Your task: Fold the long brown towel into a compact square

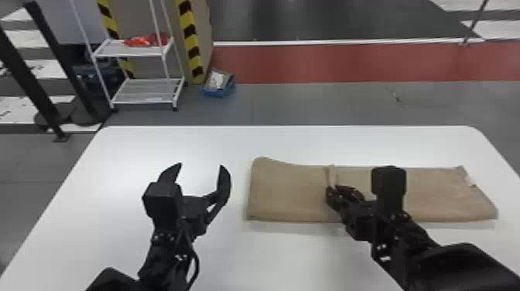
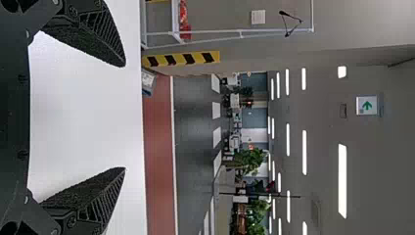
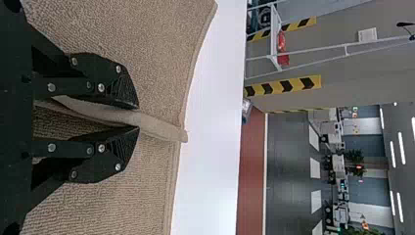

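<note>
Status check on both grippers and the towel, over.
Left gripper open, left of towel. Right gripper shut on raised towel edge. Towel still a long strip. Right arm across its near edge.

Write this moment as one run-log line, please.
right gripper: pinching towel | left gripper: open over table | towel: long, not yet square

In the head view, a white rack point(image 1: 149, 92) stands at ten o'clock, holding red stuff point(image 1: 145, 40); a blue box point(image 1: 217, 92) lies at eleven; a red floor band point(image 1: 329, 64) spans eleven to two.
</note>
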